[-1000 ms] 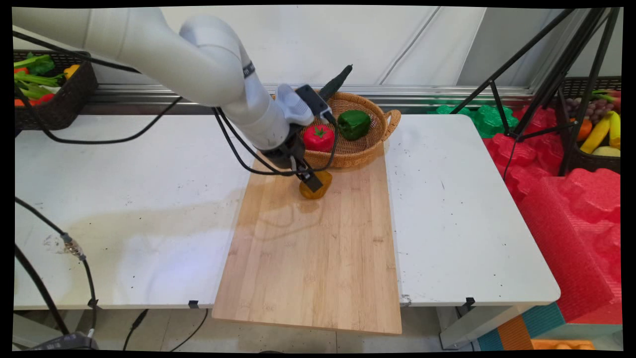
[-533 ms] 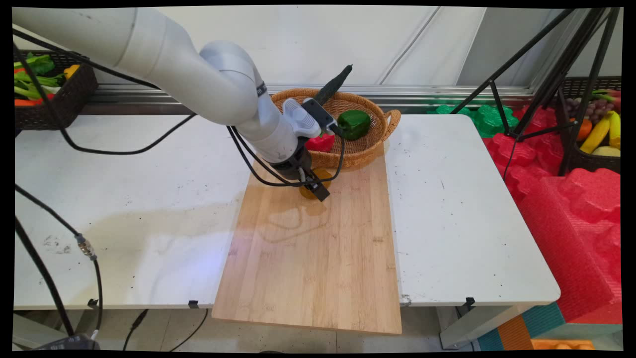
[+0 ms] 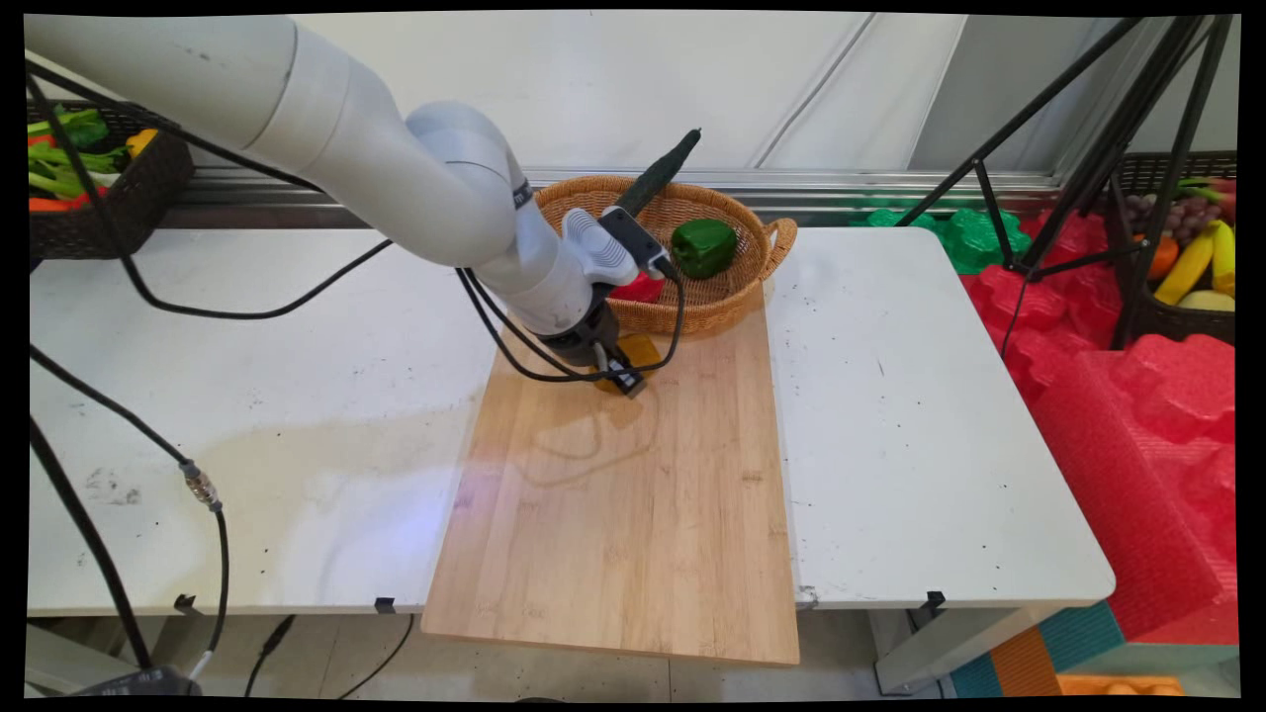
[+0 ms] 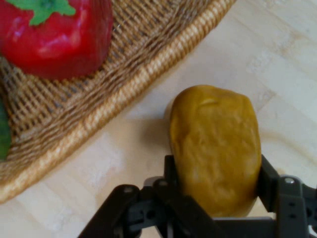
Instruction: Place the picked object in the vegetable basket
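POTATO: A brown-yellow lumpy potato (image 4: 215,148) lies on the wooden board (image 3: 633,494), near the board's far end. It is just beside the basket's rim but does not touch it. In the main view only a small part of it (image 3: 641,348) shows past the arm.

HAND: The black hand (image 4: 213,183) is down at the board with one finger on each side of the potato. Both fingers (image 4: 267,181) press against the potato's sides, so the hand is grasping the potato. In the main view the hand (image 3: 623,378) sits low over the board, at the end of the white arm (image 3: 396,168).

BASKET: A woven basket (image 3: 732,297) stands at the far end of the board, partly on it. Inside it are a red pepper (image 4: 52,37) with a green stalk and a green pepper (image 3: 704,246). A long dark green cucumber (image 3: 661,172) leans up over the basket's back rim.

BOARD: The board is long and pale brown. It lies across the white bench (image 3: 247,396), and its near end sticks out past the bench's near edge.

AROUND: Black cables (image 3: 247,307) hang from the arm over the bench. A dark basket of vegetables (image 3: 89,178) sits at the far left. Red foam mats (image 3: 1137,415) lie to the right of the bench, with a black tripod (image 3: 1068,148) and a basket of fruit (image 3: 1187,267) behind them.
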Robot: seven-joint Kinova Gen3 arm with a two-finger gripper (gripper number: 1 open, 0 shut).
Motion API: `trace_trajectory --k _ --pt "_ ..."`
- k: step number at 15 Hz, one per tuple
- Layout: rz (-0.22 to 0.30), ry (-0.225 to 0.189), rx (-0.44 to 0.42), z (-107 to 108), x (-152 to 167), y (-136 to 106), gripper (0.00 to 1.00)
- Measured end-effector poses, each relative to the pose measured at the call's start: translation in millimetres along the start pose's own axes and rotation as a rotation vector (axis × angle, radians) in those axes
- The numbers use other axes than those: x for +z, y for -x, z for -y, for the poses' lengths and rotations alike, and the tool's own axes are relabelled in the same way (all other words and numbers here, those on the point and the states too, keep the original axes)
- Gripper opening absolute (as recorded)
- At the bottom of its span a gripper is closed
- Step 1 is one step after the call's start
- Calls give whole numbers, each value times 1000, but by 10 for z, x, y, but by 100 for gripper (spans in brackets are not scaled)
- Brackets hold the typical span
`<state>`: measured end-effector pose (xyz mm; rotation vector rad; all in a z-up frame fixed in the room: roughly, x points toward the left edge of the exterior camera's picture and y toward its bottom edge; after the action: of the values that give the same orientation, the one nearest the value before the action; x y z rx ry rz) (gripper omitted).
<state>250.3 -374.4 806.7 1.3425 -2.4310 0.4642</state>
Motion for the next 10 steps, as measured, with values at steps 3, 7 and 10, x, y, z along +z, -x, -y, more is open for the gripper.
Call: trace_trajectory --k 3,7,10 --pt "8 -15 43 19 -158 39 0" --pt "-22 -19 115 71 -628 -14 0" --pt "-72 -16 120 171 -949 -124 0"
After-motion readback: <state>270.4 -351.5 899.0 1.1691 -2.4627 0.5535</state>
